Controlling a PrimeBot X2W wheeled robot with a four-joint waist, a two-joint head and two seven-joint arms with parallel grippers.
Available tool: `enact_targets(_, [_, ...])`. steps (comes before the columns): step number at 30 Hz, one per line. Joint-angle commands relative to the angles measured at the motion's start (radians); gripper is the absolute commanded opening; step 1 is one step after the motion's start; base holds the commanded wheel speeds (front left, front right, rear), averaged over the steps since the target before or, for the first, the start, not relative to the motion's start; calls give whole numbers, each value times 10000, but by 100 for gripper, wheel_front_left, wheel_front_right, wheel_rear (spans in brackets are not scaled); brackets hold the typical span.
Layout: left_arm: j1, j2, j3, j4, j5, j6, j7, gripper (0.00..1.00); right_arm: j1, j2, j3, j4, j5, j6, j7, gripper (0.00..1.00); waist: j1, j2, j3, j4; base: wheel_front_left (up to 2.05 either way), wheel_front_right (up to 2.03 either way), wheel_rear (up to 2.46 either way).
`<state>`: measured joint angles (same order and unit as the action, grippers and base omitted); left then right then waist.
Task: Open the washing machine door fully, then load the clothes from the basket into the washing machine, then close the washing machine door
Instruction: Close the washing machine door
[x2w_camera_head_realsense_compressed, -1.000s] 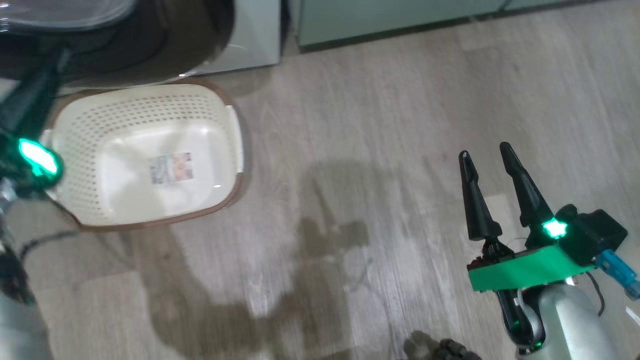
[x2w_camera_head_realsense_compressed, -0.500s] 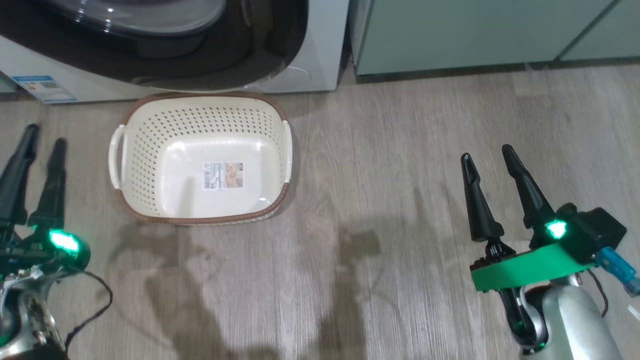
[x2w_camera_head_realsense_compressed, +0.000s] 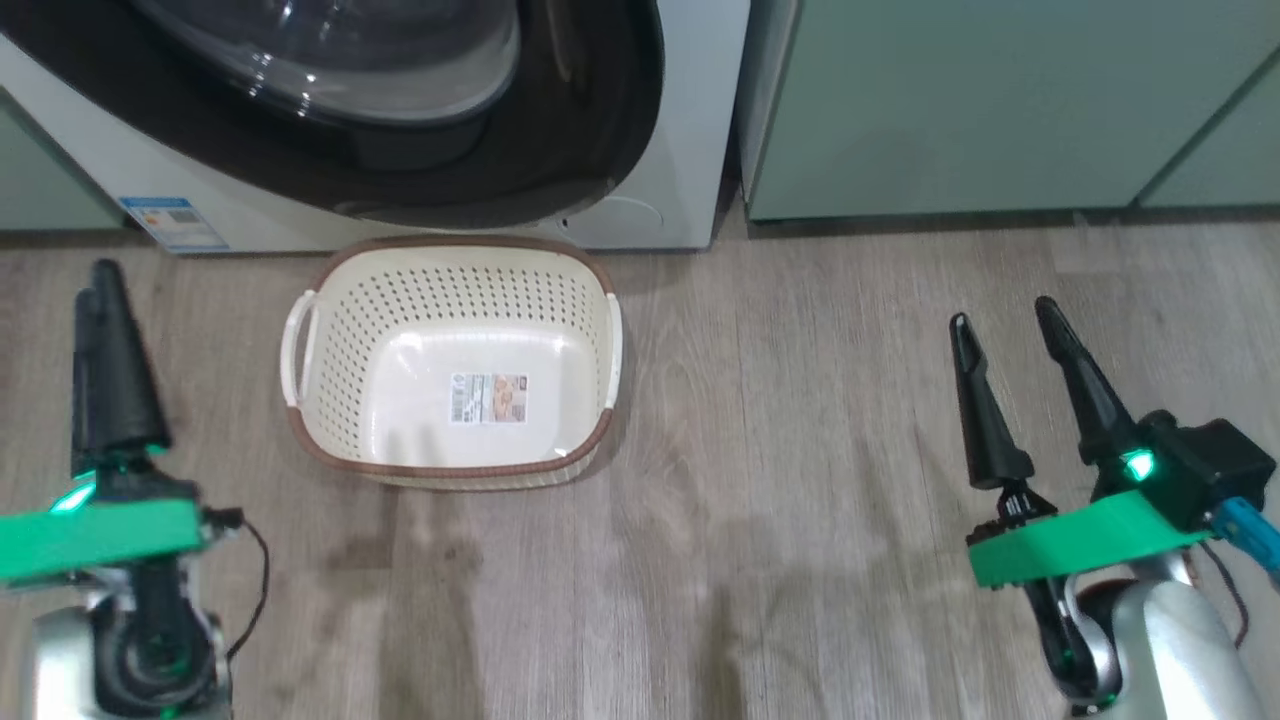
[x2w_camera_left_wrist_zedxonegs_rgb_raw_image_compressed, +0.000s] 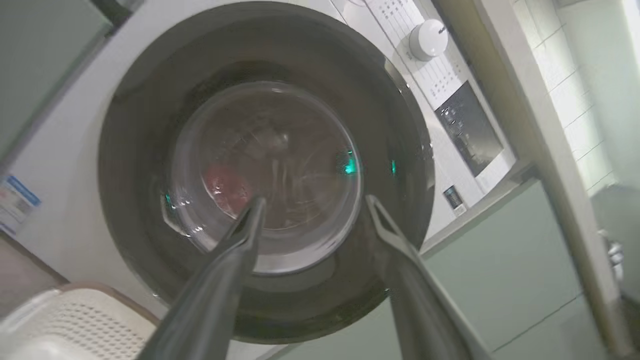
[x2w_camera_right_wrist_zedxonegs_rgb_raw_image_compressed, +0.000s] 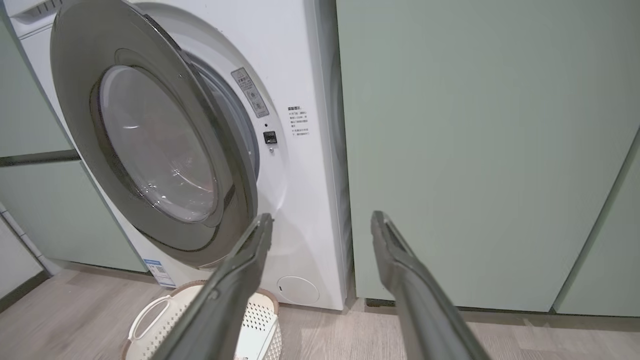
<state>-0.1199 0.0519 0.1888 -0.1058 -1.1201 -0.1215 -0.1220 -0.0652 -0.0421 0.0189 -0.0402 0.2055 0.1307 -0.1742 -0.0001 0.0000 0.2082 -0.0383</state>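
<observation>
The washing machine (x2w_camera_head_realsense_compressed: 690, 120) stands at the top of the head view. Its door (x2w_camera_head_realsense_compressed: 560, 150), black ring with a glass bowl, hangs ajar over the cream basket (x2w_camera_head_realsense_compressed: 450, 470), which holds only its floor label. From the right wrist the door (x2w_camera_right_wrist_zedxonegs_rgb_raw_image_compressed: 75, 100) stands off the white front at an angle. Through the door glass in the left wrist view a red patch (x2w_camera_left_wrist_zedxonegs_rgb_raw_image_compressed: 222, 182) shows, apparently the clothes inside the drum. My left gripper (x2w_camera_left_wrist_zedxonegs_rgb_raw_image_compressed: 315, 200) is open and faces the door; it sits low left (x2w_camera_head_realsense_compressed: 95, 282). My right gripper (x2w_camera_head_realsense_compressed: 1003, 315) is open and empty.
Pale green cabinets (x2w_camera_head_realsense_compressed: 1000, 100) flank the machine on its right, and another stands to its left (x2w_camera_right_wrist_zedxonegs_rgb_raw_image_compressed: 50, 210). Wood floor (x2w_camera_head_realsense_compressed: 800, 450) spreads between my two arms. The basket (x2w_camera_right_wrist_zedxonegs_rgb_raw_image_compressed: 260, 320) sits right against the machine's foot, below the door.
The head camera has swung, so machine and basket now sit lower and more central. My left arm has risen a little and turned to face the door. The right gripper has hardly moved.
</observation>
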Motion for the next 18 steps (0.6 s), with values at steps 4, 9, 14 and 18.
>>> enact_targets(4, [153, 862, -586, -319, 3787, 293, -1074, 100, 229, -81, 10, -560, -230, 0, 269, 100, 1, 0, -447, 191, 0, 0, 0])
enact_targets(9, [441, 1118, -1331, -238, 6333, 903, -1291, 100, 510, -81, -109, -689, -372, 0, 455, 100, 1, 0, -782, 267, 0, 0, 0])
enact_targets(14, [857, 1166, -1804, -52, 7495, 1183, -1344, 100, 783, -81, -229, -718, -436, 0, 562, 100, 1, 0, -1044, 307, 0, 0, 0])
enact_targets(18, [1214, 1201, -2054, 54, 8215, 1373, -1372, 100, 1079, -81, -360, -723, -429, 0, 627, 100, 1, 0, -1283, 332, 0, 0, 0])
